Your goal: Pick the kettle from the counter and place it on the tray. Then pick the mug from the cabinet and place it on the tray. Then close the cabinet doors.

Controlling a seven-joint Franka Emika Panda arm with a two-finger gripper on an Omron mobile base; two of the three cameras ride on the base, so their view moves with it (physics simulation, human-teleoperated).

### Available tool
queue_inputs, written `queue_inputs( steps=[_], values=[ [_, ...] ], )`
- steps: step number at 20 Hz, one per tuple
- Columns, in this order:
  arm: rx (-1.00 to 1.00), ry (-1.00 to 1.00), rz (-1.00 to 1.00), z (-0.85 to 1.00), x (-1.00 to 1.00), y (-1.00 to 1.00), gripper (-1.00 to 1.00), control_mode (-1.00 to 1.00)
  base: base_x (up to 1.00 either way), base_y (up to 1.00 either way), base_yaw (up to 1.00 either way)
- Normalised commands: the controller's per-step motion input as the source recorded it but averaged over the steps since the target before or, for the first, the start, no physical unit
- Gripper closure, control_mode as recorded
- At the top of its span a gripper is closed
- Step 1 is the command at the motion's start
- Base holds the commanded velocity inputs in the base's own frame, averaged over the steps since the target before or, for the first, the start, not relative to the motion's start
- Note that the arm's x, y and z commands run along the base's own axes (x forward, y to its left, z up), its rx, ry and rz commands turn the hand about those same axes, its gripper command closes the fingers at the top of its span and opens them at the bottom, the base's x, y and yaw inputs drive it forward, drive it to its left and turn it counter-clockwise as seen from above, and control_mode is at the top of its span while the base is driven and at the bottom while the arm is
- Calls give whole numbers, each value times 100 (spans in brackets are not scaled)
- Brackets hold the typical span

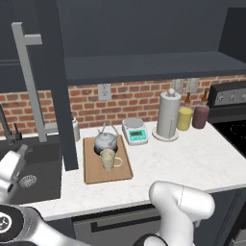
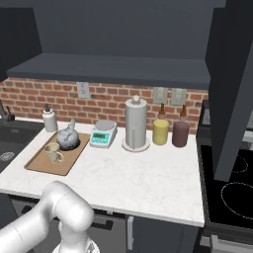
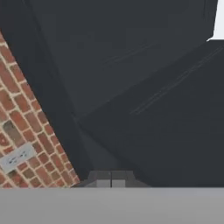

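Two items sit on the tray (image 1: 92, 174): the kettle (image 1: 105, 141) at its back end and the mug (image 1: 108, 159) just in front of it, nearly touching, both upright, the mug's handle pointing to the right. I can read no brand or label anywhere; the scale has a teal display strip, but nothing on it is legible to me. The tray lies flat on the white speckled counter (image 1: 192, 158), close to the sink (image 1: 29, 168) and its dark faucet (image 1: 6, 126). Behind the tray stands a white soap bottle (image 2: 49, 119); right of the scale come a paper towel roll (image 1: 168, 115), a yellow canister (image 1: 184, 118) and a dark red canister (image 1: 200, 116), all against the red brick wall, which carries grey outlets (image 1: 104, 91). A black stove (image 2: 232, 183) adjoins the counter on the right. Above, the cabinet (image 2: 113, 66) stands open, its dark shelf bare from my angle; the left door (image 1: 55, 81) swings out with its grey bar handle (image 1: 30, 81) facing me, and the right door (image 2: 232, 84) juts forward over the stove edge. In the hand view I see brick, an outlet and dark cabinet panels close up, with the gripper (image 3: 111, 180) at the bottom, its two fingertips pressed together with no gap and nothing between them.
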Motion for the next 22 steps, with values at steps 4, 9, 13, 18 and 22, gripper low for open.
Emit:
queue_inputs(
  steps=[4, 9, 13, 18, 22],
  values=[
    [0, -39, 0, 55, 0, -14, 100, -100, 0, 0, 0],
    [0, -19, 0, 12, 0, -8, 100, -100, 0, 0, 0],
    [1, -4, 0, 0, 0, -16, 100, -100, 0, 0, 0],
    [9, -7, 0, 35, 0, -31, 100, -100, 0, 0, 0],
    [10, -5, 0, 39, 0, -42, 100, -100, 0, 0, 0]
  ],
)
